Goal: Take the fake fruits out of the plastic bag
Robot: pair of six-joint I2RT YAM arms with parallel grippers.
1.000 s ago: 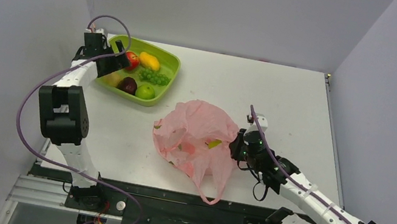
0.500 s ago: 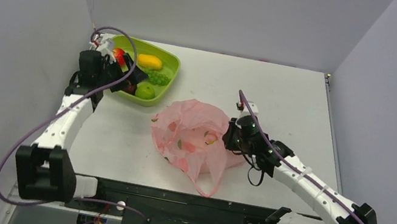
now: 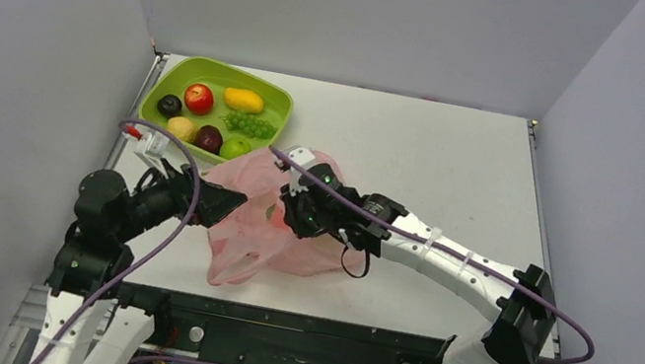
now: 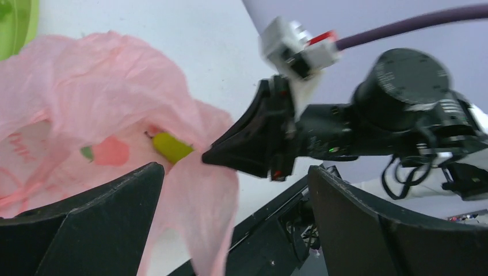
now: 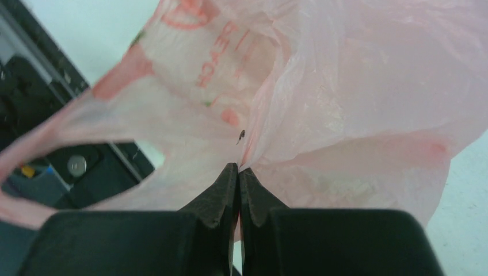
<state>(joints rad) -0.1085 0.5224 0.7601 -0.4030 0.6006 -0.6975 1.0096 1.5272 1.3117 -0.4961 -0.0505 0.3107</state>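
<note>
Top external: plastic bag (image 3: 289, 236) crumpled on table (image 3: 461, 167) near centre, handle loop trailing toward 7 o'clock. Pinched at upper part by right gripper (image 5: 238, 171), arm reaching in from 4 o'clock; jaws fully closed on a fold of pink film, clear from right wrist. Left gripper (image 4: 235, 168) at bag's 9 o'clock edge, jaws spread wide, gripping nothing; bag film hanging beyond the spread fingers (image 4: 92, 224), contact cannot tell. Fake fruits (image 3: 199, 98) out of bag, lying in green tray (image 3: 281, 98) at table's 10 o'clock corner, 11 o'clock from bag: plum, red apple, lemon, dark red apple, green apple. Same tray also holding mango (image 3: 244, 100) and grapes (image 3: 249, 125). Yellow-green patch (image 4: 171, 148) showing on bag in left wrist; print or fruit, cannot tell.
</note>
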